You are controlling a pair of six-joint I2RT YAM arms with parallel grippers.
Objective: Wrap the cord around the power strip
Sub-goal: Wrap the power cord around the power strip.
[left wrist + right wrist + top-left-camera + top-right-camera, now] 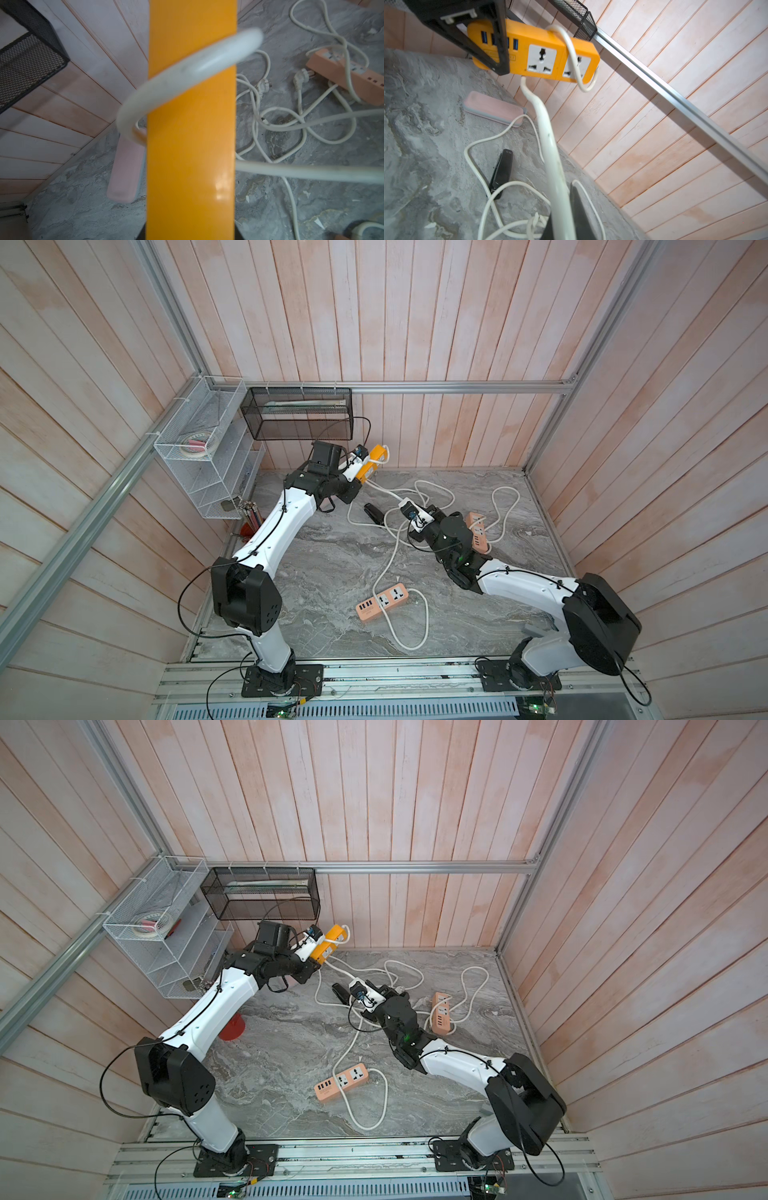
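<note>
In both top views, the left gripper (360,475) is clamped on the USB end of a yellow-orange plastic power strip (372,460). It holds the strip in the air above the far edge of the grey marbled bench (324,568), left of the frame's centre and just below a black wire-mesh basket (299,414) on the wooden wall. Lifting the strip clear of the bench appears meant to leave open space all round it, so the cord can pass under as well as over. Its thick white cord (550,153) makes one loose loop across the outlet end, as the right wrist view shows. The cord then slants down to the right gripper (562,226), whose jaws are closed on it near the middle of the frame in the top views. That grip seems placed a short way along the cord so the right arm can carry the slack round for another turn. The rest of the cord lies in tangled coils on the bench. Around the coils are a salmon-pink power strip (382,601) at lower centre, a second salmon-pink strip (477,533) at right, and a black stapler (374,515). The tangle could snag as cord is drawn in. Most of the wrapping is not yet done.
</note>
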